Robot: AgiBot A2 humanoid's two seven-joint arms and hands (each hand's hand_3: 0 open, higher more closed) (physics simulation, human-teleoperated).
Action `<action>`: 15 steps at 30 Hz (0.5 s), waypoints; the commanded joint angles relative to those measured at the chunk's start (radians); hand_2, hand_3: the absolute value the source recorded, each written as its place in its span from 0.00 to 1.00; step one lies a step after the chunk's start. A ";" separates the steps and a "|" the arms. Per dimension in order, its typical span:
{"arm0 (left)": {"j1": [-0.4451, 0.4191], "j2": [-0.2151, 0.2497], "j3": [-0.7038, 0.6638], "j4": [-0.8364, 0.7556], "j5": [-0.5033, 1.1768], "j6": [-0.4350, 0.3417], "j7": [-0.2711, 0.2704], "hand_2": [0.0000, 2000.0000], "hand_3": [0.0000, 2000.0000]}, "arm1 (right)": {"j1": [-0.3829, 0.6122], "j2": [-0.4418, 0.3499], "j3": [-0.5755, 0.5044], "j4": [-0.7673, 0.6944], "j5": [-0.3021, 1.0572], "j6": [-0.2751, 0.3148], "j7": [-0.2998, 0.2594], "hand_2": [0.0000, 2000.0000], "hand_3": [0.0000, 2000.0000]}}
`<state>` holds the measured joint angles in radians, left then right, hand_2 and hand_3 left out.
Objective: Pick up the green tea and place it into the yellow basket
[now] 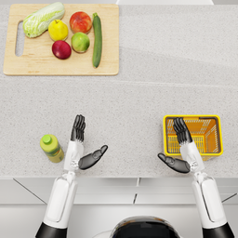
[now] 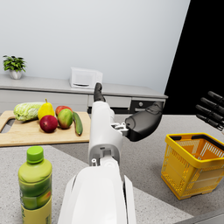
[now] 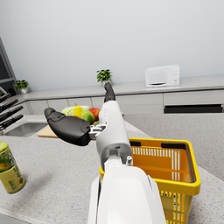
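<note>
The green tea (image 1: 51, 148) stands upright on the speckled surface (image 1: 139, 102), just beside the left hand (image 1: 81, 146) on its outer side and well apart from the yellow basket (image 1: 193, 135) — nothing sits between bottle and basket but the two hands. Far behind the bottle, a cutting board (image 1: 60, 65) carries a cabbage (image 1: 44, 18), fruit and a cucumber (image 1: 96, 39). Both hands hold nothing, fingers (image 1: 78, 128) straight and thumbs splayed wide — the right hand (image 1: 181, 148) hovers over the basket's near rim.

Green tea bottle (image 1: 51, 148) yellow-green, green cap; basket (image 1: 193, 118) yellow, orange inside
</note>
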<state>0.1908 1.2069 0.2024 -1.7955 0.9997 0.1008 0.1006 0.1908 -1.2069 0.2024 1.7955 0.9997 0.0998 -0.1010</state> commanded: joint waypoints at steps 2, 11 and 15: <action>0.000 0.000 0.000 0.000 0.000 0.000 0.000 0.00 0.00 | 0.000 0.000 0.000 0.000 0.000 0.000 0.000 0.00 0.00; 0.002 0.001 0.030 0.016 0.000 0.000 0.000 0.00 0.00 | 0.002 -0.001 0.030 -0.016 0.000 0.000 0.000 0.00 0.00; 0.011 0.018 -0.055 -0.018 0.000 -0.074 -0.074 0.00 0.00 | 0.055 -0.043 -0.017 0.029 0.000 -0.073 0.074 0.00 0.00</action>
<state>0.1920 1.2241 0.1909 -1.7908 0.9997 0.0191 0.0191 0.2118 -1.2355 0.2114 1.8013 0.9997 0.0189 -0.0191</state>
